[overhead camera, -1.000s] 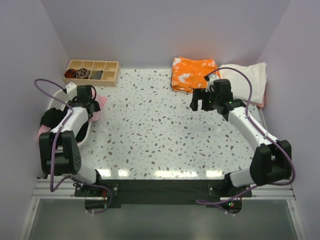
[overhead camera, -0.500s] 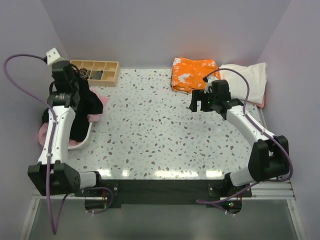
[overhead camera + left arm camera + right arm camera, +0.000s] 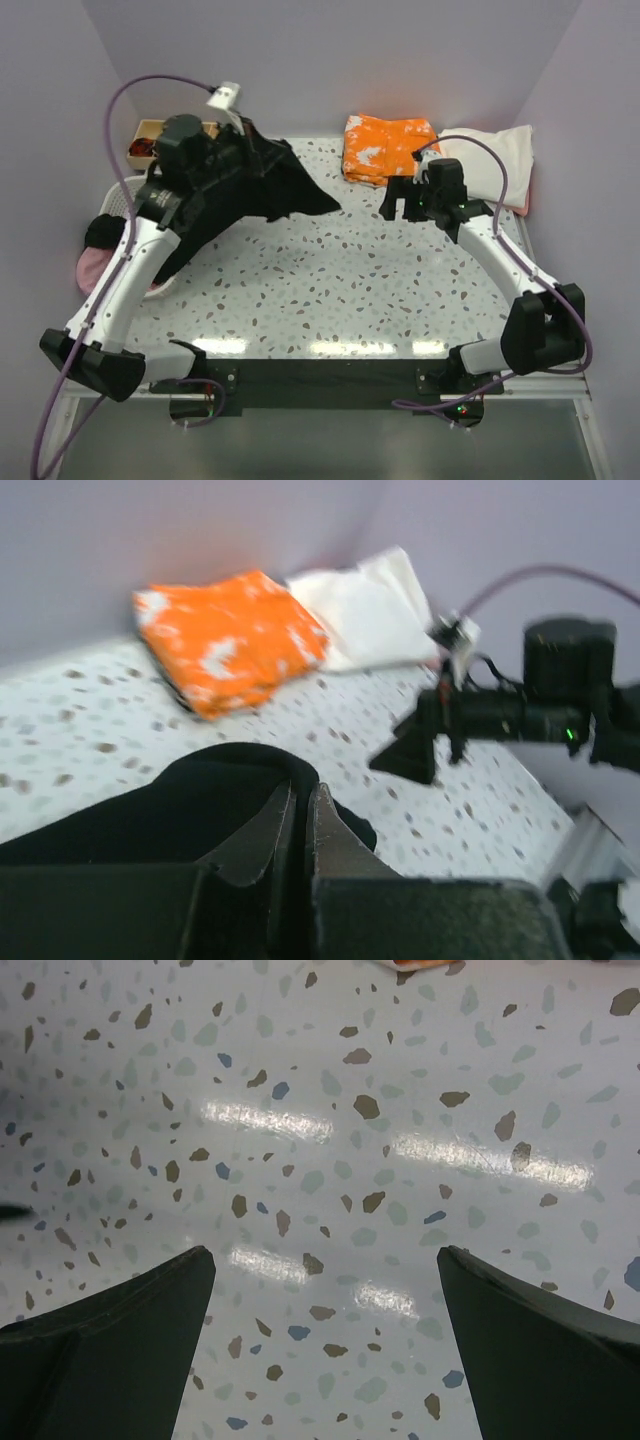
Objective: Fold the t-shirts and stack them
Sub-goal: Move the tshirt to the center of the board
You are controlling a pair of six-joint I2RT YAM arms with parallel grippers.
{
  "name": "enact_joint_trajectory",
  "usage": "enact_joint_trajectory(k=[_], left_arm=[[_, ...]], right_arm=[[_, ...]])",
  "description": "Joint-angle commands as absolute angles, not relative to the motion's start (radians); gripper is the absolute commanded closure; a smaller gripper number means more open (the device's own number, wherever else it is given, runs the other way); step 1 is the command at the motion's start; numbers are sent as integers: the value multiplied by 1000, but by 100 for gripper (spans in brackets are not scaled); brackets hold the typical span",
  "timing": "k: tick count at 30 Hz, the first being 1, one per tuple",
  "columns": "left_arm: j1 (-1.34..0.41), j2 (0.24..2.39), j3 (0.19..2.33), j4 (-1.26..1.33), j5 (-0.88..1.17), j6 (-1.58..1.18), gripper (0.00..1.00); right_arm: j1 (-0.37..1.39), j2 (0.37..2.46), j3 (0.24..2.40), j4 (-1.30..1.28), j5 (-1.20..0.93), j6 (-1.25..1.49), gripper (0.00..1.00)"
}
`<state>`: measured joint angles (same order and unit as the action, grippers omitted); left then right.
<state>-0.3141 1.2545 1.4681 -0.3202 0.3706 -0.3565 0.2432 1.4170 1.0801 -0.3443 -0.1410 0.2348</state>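
Left arm lifts the black t-shirt while the right waits open.

Top view: the left gripper (image 3: 240,140) is pinched tight on the black t-shirt (image 3: 270,185), which hangs raised above the table (image 3: 330,290) from 11 o'clock towards the middle. The orange t-shirt (image 3: 385,148) lies folded at 1 o'clock, with the cream t-shirt (image 3: 495,160) touching its right side. The pink t-shirt (image 3: 90,267) sits in the white basket (image 3: 122,196) at 9 o'clock, and the wooden tray (image 3: 143,135) is partly hidden at 11 o'clock. The right gripper (image 3: 401,205) stands spread wide, holding nothing, just near of the orange shirt. Left wrist view: the jaws are almost together with a fold of black cloth around them; orange is at 11 o'clock, cream at 12 o'clock and the right arm at 3 o'clock. Right wrist view: the fingers sit far apart at 7 and 5 o'clock, with bare speckled table between them.
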Motion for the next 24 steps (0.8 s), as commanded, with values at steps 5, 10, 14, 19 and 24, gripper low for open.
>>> enact_joint_trajectory(k=[5, 10, 14, 19, 24], left_arm=[[-684, 1307, 1275, -193, 424, -302, 100], [-865, 1437, 1180, -66, 431, -348, 100], [-1034, 1683, 1368, -173, 381, -264, 100], [-1118, 1807, 1451, -172, 366, -219, 100], [-1117, 1815, 1408, -127, 297, -244, 86]], right_arm=[[245, 1180, 1094, -385, -13, 291, 1], [245, 1068, 1097, -455, 150, 301, 1], [245, 1019, 1089, -466, 214, 304, 1], [244, 1037, 1103, -517, 297, 290, 1], [245, 1094, 1106, -534, 337, 291, 1]])
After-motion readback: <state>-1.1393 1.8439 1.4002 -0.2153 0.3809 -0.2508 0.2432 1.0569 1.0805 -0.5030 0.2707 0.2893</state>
